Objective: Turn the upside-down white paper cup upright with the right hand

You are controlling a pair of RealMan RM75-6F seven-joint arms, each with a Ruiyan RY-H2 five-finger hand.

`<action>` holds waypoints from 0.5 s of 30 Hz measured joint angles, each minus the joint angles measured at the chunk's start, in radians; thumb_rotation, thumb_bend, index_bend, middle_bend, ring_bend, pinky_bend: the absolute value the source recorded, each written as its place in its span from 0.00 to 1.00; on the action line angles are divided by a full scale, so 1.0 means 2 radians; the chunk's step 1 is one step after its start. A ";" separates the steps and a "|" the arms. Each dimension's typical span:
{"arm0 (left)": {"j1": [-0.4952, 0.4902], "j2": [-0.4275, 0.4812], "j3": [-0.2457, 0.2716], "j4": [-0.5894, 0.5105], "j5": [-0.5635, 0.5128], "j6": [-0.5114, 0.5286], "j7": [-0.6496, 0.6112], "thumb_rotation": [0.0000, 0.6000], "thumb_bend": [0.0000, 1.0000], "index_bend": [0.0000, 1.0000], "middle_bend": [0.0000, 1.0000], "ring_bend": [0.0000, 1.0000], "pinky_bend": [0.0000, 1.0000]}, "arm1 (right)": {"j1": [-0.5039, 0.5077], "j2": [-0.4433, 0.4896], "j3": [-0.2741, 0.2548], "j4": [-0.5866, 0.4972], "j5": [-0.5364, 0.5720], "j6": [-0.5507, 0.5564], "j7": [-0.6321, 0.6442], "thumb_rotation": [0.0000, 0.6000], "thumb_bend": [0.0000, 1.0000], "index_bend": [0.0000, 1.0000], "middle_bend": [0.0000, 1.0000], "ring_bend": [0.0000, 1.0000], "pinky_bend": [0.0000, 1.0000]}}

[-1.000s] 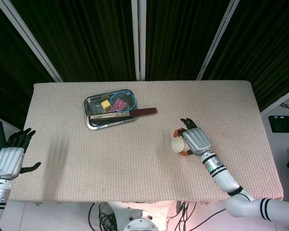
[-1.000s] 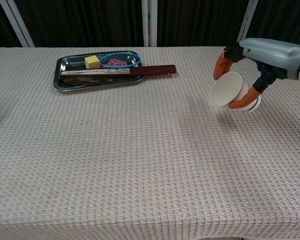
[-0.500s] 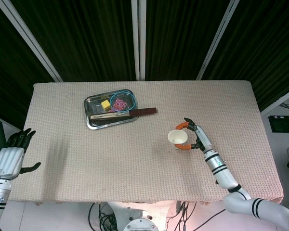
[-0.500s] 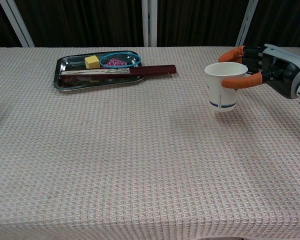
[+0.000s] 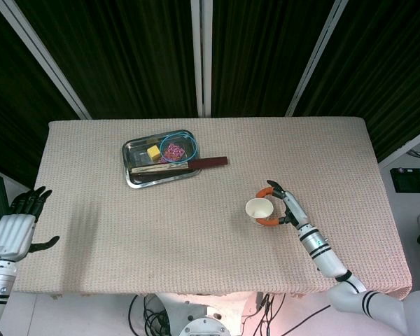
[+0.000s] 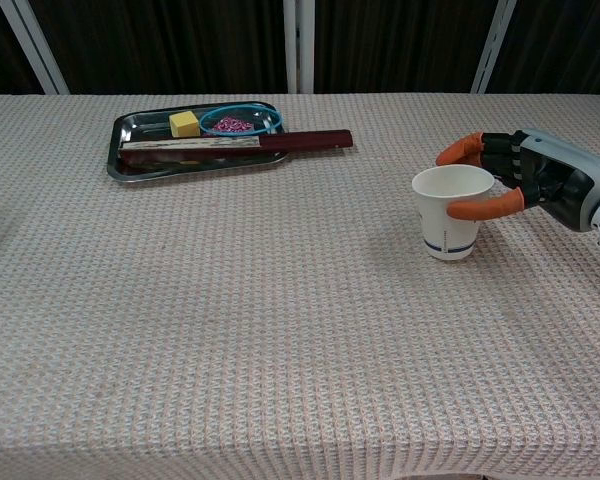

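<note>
Across the table [image 5: 112, 231] with its woven cloth, everything is lying well away from the fingers except one thing. Standing where I am, I am seeing the right hand [image 6: 540, 185] reaching in from the near right, its orange-tipped fingers [image 6: 475, 209] curling around the paper cup [image 6: 448, 212] just under the rim, one in front and one behind, so it is grasping the cup. That cup is sitting mouth-up between those fingers, its base seeming to rest on the cloth. To my eye the turning is done and the setting-down step is ending; the next move is calling for the fingers to spread gently and draw back toward the right without nudging the light cup over.

Far to the left of those fingers, the metal tray [image 5: 130, 175] is holding a yellow block [image 5: 153, 152], a blue ring [image 5: 178, 146] around some pink bits [image 5: 171, 150], and a dark stick [image 5: 189, 164] poking over its right edge. At the far left edge, the left hand [image 5: 15, 225] is hanging beside the table, fingers apart, gripping nothing.
</note>
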 measured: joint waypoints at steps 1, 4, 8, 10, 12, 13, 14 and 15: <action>0.000 0.000 0.000 0.000 0.000 0.000 0.000 1.00 0.16 0.00 0.00 0.00 0.07 | 0.000 0.002 -0.003 0.000 -0.003 0.000 -0.003 1.00 0.09 0.20 0.27 0.00 0.00; 0.000 0.000 0.000 0.000 0.000 0.000 -0.001 1.00 0.16 0.00 0.00 0.00 0.07 | 0.002 0.011 -0.015 -0.002 -0.015 -0.003 -0.012 1.00 0.01 0.01 0.14 0.00 0.00; 0.001 0.000 0.000 0.000 0.000 0.001 -0.001 1.00 0.16 0.00 0.00 0.00 0.07 | 0.000 0.021 -0.022 -0.008 -0.027 0.012 -0.026 1.00 0.00 0.00 0.02 0.00 0.00; 0.001 0.000 0.000 0.000 0.001 0.002 -0.002 1.00 0.16 0.00 0.00 0.00 0.07 | -0.004 0.030 -0.023 -0.016 -0.033 0.032 -0.034 1.00 0.00 0.00 0.01 0.00 0.00; 0.001 0.000 0.000 0.001 0.000 0.002 -0.002 1.00 0.16 0.00 0.00 0.00 0.07 | -0.011 0.043 -0.024 -0.029 -0.040 0.059 -0.047 1.00 0.00 0.00 0.00 0.00 0.00; 0.001 0.000 0.000 0.001 0.000 0.002 -0.002 1.00 0.16 0.00 0.00 0.00 0.07 | -0.015 0.051 -0.024 -0.037 -0.044 0.073 -0.054 1.00 0.00 0.00 0.00 0.00 0.00; 0.001 0.000 0.000 0.001 0.000 0.002 -0.002 1.00 0.16 0.00 0.00 0.00 0.07 | -0.019 0.061 -0.024 -0.046 -0.048 0.087 -0.062 1.00 0.00 0.00 0.00 0.00 0.00; 0.001 0.000 0.000 0.001 0.001 0.001 -0.002 1.00 0.16 0.00 0.00 0.00 0.07 | -0.025 0.076 -0.025 -0.060 -0.053 0.105 -0.075 1.00 0.00 0.00 0.00 0.00 0.00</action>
